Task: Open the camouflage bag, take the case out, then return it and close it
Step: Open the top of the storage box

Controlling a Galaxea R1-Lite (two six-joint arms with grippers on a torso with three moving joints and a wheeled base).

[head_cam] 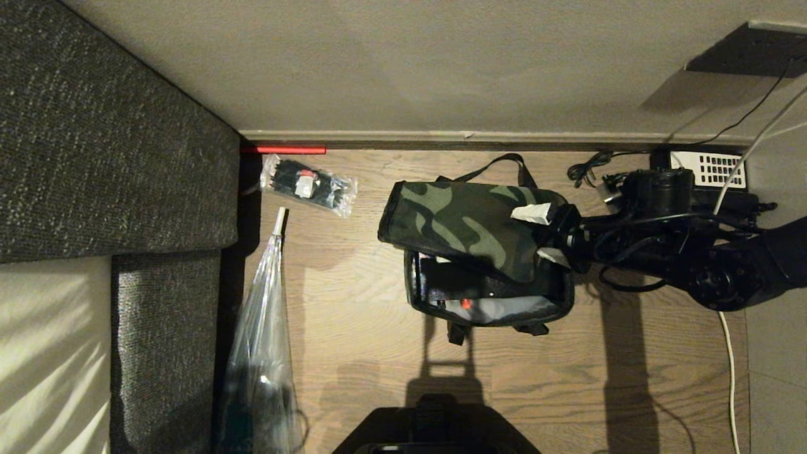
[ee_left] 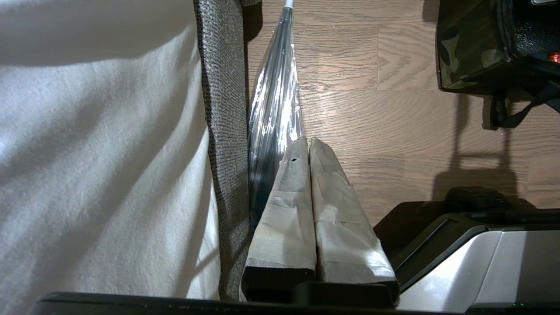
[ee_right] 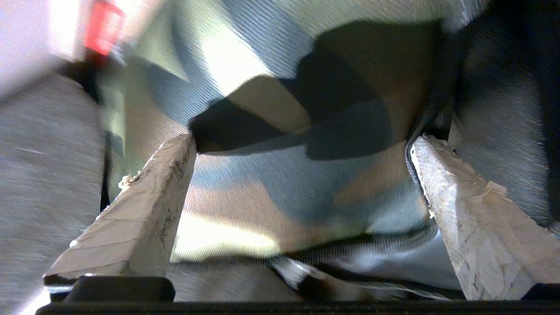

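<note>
The camouflage bag (head_cam: 479,252) sits on the wooden floor (head_cam: 353,302) near the wall, its long axis running across the robot's front. Its camouflage lid (head_cam: 470,224) lies partly folded over the top, leaving the near side of the opening uncovered. In that gap a glossy black body with a small red dot shows, which I take to be the case (head_cam: 454,284), lying flat inside the bag along the same axis.

The right gripper (head_cam: 547,234) is at the lid's right-hand end, reaching in level from the robot's right. Its taped fingers (ee_right: 144,210) are spread wide, one on each side of the lid's edge, with the camouflage cloth between them and nothing clamped. Whether the pads touch the cloth I cannot tell. So the lid lies directly ahead of this gripper, and any closing or lifting of the lid looks to depend on this arm, which is far nearer.

The left gripper (ee_left: 308,205) hangs well away to the robot's left, beside the grey sofa (ee_left: 223,131) and a clear plastic sleeve (ee_left: 275,100), its fingers pressed together on nothing.
</note>
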